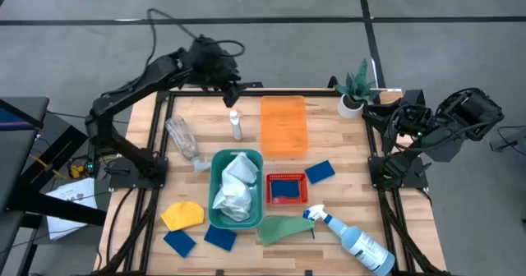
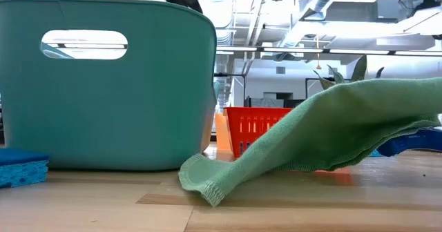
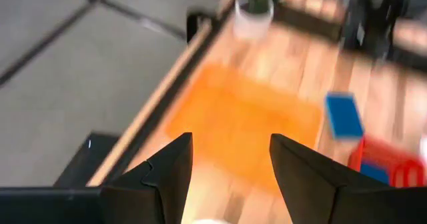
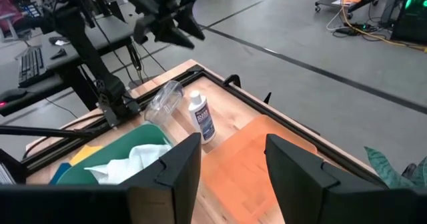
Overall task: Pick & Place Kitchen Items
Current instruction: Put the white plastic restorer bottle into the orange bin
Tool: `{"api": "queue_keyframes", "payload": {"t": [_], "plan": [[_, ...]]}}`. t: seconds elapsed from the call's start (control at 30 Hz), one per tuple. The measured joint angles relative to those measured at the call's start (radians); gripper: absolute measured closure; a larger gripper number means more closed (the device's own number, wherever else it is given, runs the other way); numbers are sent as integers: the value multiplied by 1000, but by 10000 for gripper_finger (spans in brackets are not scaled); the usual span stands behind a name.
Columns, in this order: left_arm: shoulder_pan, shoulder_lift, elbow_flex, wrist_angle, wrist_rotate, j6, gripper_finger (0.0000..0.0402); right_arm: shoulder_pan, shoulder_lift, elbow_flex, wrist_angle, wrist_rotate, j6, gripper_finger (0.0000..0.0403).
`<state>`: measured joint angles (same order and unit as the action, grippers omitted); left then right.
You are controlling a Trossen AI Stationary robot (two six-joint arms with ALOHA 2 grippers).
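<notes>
Both fingers of the left gripper [image 1: 233,98] stand apart above the small white bottle [image 1: 237,125], upper centre of the frame — lower straight, straddle its cap, then close — while the right gripper [image 4: 232,159], fingers also apart, waits at right.

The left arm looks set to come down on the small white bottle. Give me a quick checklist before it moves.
1. Left pincer open and empty: ok.
2. Left pincer lined up over the small white bottle: cannot tell; it hangs just behind it.
3. Bottle upright: ok.
4. Bottle free of the clear bottle and orange tray: ok.
5. Room in the teal bin: ok, though a white cloth lies inside.
6. Right pincer out of the way: ok.
</notes>
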<state>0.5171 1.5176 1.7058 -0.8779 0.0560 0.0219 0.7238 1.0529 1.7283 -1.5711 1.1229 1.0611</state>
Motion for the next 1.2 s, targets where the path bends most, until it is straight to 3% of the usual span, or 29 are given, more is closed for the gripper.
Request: {"api": "queue_keyframes", "payload": {"t": [0.13, 0.33, 0.63, 1.03, 1.2], "plan": [[-11, 81, 79, -137, -3, 75, 204, 0, 0, 0, 0, 0, -14, 243], [-41, 133, 89, -287, -4, 251, 200, 0, 0, 0, 0, -1, -26, 243], [-41, 212, 89, -374, -60, 389, 184, 0, 0, 0, 0, -1, -54, 243], [-40, 303, 84, -373, -49, 390, 164, 0, -1, 0, 0, 0, -74, 243], [-32, 303, 18, -376, -56, 386, 167, 0, -1, 0, 0, -1, -74, 243]]}}
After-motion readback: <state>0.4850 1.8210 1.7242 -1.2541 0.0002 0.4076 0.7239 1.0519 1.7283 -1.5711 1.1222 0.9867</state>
